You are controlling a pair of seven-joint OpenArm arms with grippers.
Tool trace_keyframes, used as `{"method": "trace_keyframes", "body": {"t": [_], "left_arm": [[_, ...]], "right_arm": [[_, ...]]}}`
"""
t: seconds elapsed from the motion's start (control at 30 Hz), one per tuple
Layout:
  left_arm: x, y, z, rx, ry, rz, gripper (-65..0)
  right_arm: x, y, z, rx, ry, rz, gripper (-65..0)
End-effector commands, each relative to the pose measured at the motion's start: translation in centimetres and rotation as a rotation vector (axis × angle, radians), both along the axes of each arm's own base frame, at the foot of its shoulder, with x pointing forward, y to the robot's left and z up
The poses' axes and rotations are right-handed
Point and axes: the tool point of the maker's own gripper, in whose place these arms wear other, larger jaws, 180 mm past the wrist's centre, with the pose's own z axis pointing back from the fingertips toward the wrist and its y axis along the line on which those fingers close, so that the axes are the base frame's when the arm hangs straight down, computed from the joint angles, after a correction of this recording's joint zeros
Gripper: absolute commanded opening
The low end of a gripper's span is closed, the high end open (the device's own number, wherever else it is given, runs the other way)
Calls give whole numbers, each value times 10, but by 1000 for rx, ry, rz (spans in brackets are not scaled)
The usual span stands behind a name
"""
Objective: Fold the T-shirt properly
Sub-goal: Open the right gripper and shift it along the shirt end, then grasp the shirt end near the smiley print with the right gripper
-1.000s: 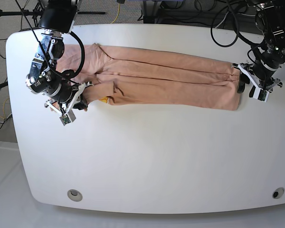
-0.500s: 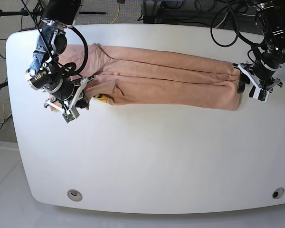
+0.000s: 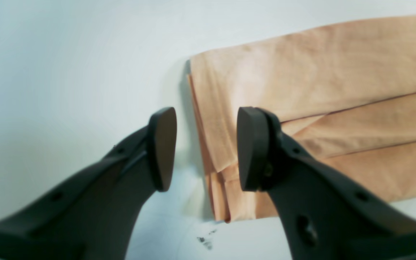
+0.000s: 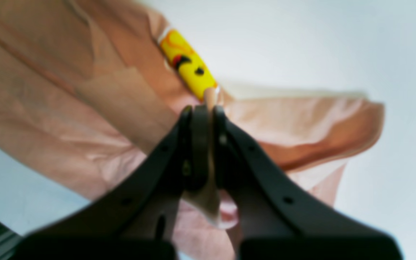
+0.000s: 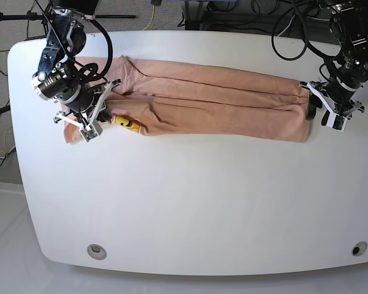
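Base view, change: right claw (image 5: 89, 130) lifted and carried up-bench over the last second, dragging the sleeve end of shirt (image 5: 221, 104); smiley print (image 5: 127, 124) now uncovered.
Meaning: probably mid-fold at sleeve end; body already narrowed to a long band across bench (image 5: 202, 202).
Right claw state: clamped on a pinch of shirt cloth just below the print.
Left claw (image 3: 202, 148): parted, empty, straddling hem edge, unmoved.
Surroundings: cables beyond far bench edge; two round inserts near front edge.
Obstruction: none seen around the shirt.
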Motion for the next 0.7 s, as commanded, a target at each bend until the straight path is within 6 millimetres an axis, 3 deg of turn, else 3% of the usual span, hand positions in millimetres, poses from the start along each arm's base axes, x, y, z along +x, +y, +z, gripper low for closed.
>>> {"method": "trace_keyframes", "body": {"t": [0.0, 0.67], "left_arm": [[7, 0, 13, 1, -48, -9, -394], [7, 0, 13, 1, -48, -9, -394]], "right_arm": [[0, -1, 6, 3, -26, 3, -650], [-29, -6, -15, -10, 62, -1, -650]]}}
